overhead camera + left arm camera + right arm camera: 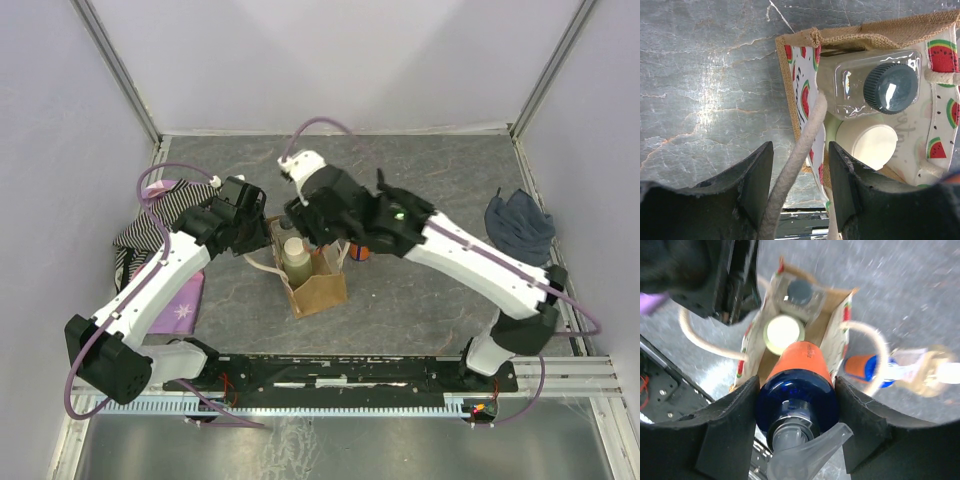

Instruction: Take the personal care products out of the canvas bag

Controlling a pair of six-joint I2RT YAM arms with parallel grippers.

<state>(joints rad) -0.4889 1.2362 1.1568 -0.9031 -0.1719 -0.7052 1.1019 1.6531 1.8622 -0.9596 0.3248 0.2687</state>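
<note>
The canvas bag (322,290) stands open at the table's middle, its lining printed with watermelons (805,97). Inside it are the clear square bottle with a dark cap (890,87) and the cream bottle (867,145). My left gripper (800,170) is open, its fingers either side of a cream rope handle (802,145) and the bag's near wall. My right gripper (796,400) is shut on an orange-and-blue bottle (800,370), held above the bag (837,325). A second orange-and-blue bottle (867,367) and the amber bottle (935,372) stand on the table beside the bag.
Striped cloth (150,225) and purple cloth (185,300) lie at the left under my left arm. A blue-grey cloth (520,225) sits at the right edge. White walls close the table on three sides.
</note>
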